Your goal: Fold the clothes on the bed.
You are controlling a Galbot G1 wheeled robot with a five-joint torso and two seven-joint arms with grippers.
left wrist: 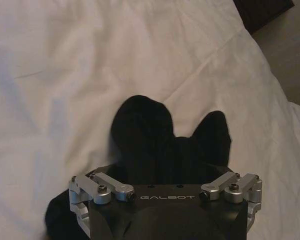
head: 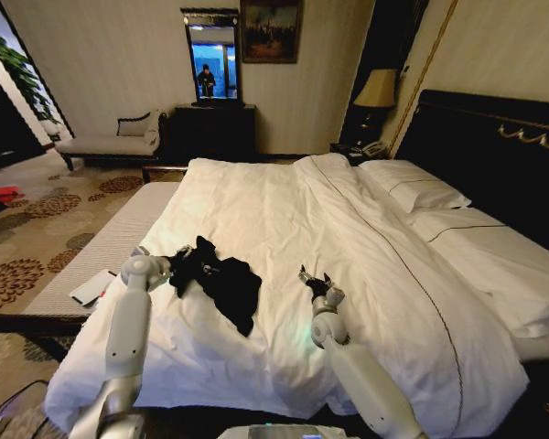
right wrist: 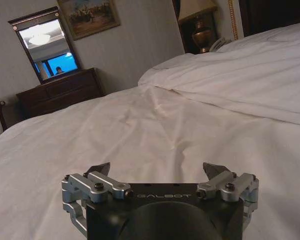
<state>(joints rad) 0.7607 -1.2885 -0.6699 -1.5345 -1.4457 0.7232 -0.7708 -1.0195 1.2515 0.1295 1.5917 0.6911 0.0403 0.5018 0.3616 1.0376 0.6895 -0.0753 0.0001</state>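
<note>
Head view, from the foot side of the bed (head: 284, 210): at about eight o'clock the left gripper (head: 169, 270) sits at the near-left edge of the crumpled black T-shirt (head: 221, 282), forearm rising steeply from below and wrist bent in toward the garment. In the left wrist view its fingers are buried in the dark cloth, which bunches up between them in two humps on the white duvet (left wrist: 65, 75), but it is open, not clamped on the fabric. The shirt lies in a heap on the near-left part of the duvet, well short of the pillows (head: 412, 187) at two o'clock; no lettering can be made out. To its right, at about five o'clock, the right gripper (head: 313, 279) hovers just above bare duvet, near the shirt but apart from it, fingers spread wide and holding nothing, forearm angled up and inward. I judge this an early step: no edge taken, nothing flattened. Next calls for pulling the heap out flat, the right gripper finding an opposite edge.
</note>
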